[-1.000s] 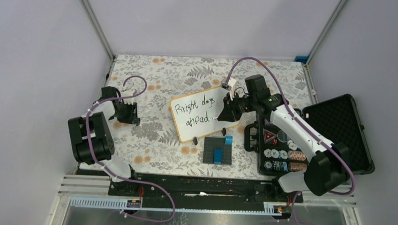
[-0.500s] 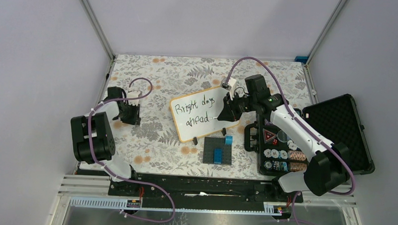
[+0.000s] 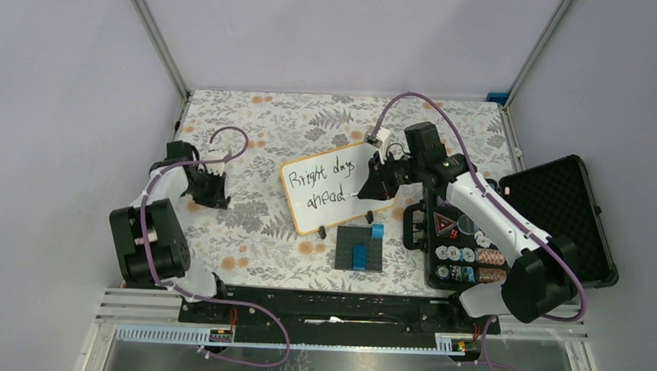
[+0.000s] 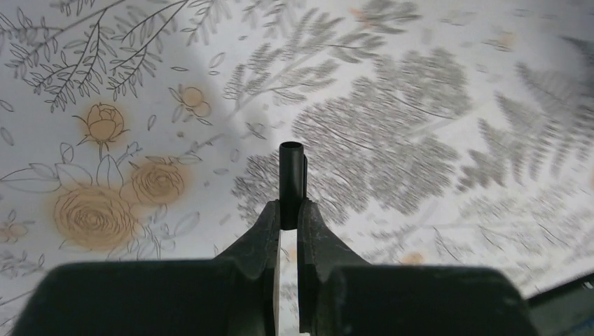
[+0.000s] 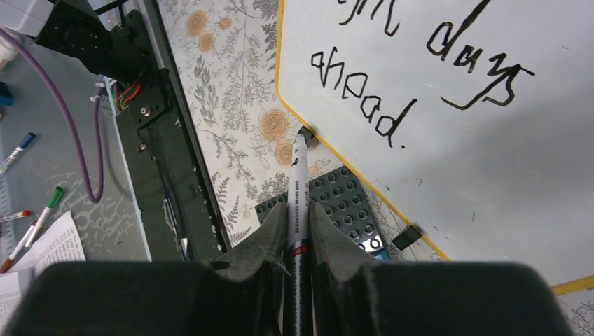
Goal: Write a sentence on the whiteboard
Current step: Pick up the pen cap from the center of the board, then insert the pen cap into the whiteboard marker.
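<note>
1. My left gripper [image 4: 288,210] pinches a black cap [image 4: 292,183] above the floral tablecloth [image 3: 261,121].
2. My right gripper [image 5: 299,217] pinches a marker [image 5: 298,203] at the whiteboard [image 3: 341,215] edge.
3. The whiteboard lies angled at mid-table and bears the sentence [image 3: 325,185].
4. Pale lilac walls [image 3: 339,37] enclose the table.

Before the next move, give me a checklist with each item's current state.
1. Sentence on the white, orange-framed whiteboard finished: ok, two lines with a full stop.
2. Right gripper shut on the white marker pen: ok.
3. Left gripper shut on the small black tube-shaped cap: ok.
4. Cap's open end facing outward: ok.
5. Cap lined up with marker: not ok, they sit on opposite sides of the board.
6. Marker tip clear of the board: cannot tell.
</note>
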Controlling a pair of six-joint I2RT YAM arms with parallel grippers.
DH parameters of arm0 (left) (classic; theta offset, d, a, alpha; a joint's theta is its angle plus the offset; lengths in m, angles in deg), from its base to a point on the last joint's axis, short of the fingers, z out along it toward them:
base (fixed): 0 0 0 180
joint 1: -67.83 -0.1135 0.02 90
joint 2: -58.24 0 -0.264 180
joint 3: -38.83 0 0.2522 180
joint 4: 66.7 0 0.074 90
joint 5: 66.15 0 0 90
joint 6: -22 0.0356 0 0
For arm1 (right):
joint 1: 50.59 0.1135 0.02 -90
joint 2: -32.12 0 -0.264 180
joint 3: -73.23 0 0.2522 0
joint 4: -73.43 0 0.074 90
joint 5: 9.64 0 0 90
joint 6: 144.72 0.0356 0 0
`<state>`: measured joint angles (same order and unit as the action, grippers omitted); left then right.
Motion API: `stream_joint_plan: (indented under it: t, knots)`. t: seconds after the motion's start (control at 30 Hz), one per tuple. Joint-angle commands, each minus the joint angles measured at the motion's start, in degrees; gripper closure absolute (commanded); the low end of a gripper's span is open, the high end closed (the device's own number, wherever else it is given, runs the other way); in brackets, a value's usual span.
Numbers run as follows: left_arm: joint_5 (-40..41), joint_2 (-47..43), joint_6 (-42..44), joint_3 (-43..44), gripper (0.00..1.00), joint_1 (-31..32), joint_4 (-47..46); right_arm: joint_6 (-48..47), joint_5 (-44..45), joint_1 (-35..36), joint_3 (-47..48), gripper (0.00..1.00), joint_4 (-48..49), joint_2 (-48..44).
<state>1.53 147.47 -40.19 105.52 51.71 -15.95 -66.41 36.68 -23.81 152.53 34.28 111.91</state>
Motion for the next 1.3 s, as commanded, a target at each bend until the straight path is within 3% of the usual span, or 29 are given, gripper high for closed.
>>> stream_joint_plan:
  t: [0.0,0.23,0.4,0.5,0.77,1.0,1.27]
  knots:
    - [-9.5,-9.6,9.2,7.4,1.0,0.0,12.7,3.0,-3.4,-0.2,2.9,1.0,1.2,-1.2]
    - [-21.4,-16.0,21.1,23.2,1.0,2.2,34.7,7.0,-6.0,-0.2,5.7,1.0,2.9,-2.0]
    - [-19.8,-21.0,20.0,28.8,1.0,17.3,38.2,9.7,-10.5,-0.1,7.5,1.0,3.0,-1.5]
    - [-19.0,-22.5,14.4,30.0,1.0,28.5,35.4,13.9,-14.4,-0.2,6.5,1.0,5.4,-1.9]
    - [-13.1,-18.9,5.8,29.1,1.0,47.8,30.4,22.8,-17.4,-0.2,3.9,1.0,11.9,-2.3]
    - [-13.6,-18.5,6.5,27.0,1.0,50.0,27.6,32.6,-24.6,0.0,-1.0,1.0,21.1,-2.4]
    - [-11.6,-20.8,9.3,24.0,1.0,50.7,25.8,33.1,-27.1,1.0,-3.3,1.0,20.9,-2.9]
